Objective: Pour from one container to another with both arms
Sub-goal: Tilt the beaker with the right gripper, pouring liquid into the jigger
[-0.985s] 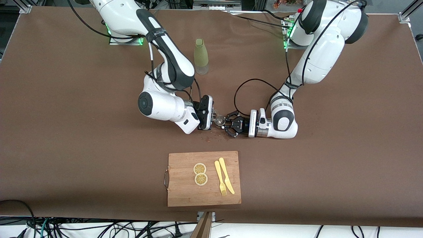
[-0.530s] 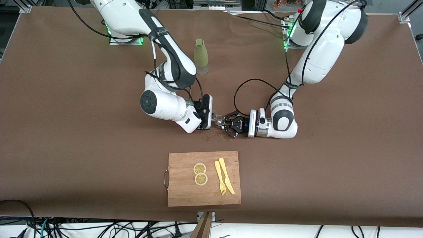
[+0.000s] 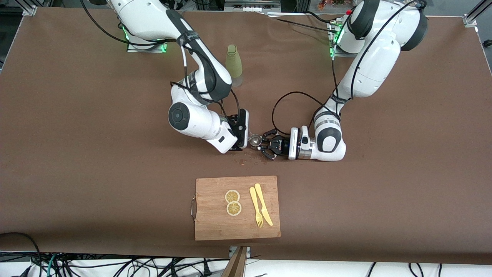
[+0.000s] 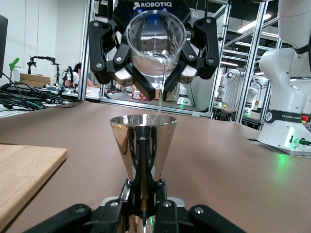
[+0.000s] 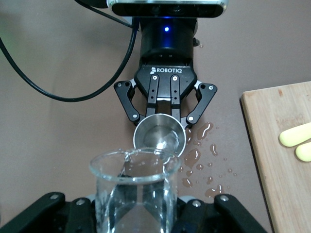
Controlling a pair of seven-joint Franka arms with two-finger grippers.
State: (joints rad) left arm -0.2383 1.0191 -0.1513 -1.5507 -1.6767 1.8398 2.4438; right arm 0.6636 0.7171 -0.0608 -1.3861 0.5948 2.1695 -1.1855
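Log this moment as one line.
right gripper: shut on glass beaker, pouring | left gripper: shut on steel jigger | spill: droplets on table

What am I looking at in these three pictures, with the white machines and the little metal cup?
Two white robot arms work at a brown table. One picture looks down from a high camera facing them; the other two come from cameras on each arm's wrist.

The left gripper is shut on a metal jigger, a small cone-shaped measuring cup, held upright. The right gripper is shut on a glass beaker, tilted over the jigger; a thin stream of water runs into it. Spilled drops lie on the table beside the jigger.

Nearer the front camera lies a wooden board with two lemon slices, a yellow fork and knife. A green bottle stands near the arms' bases.
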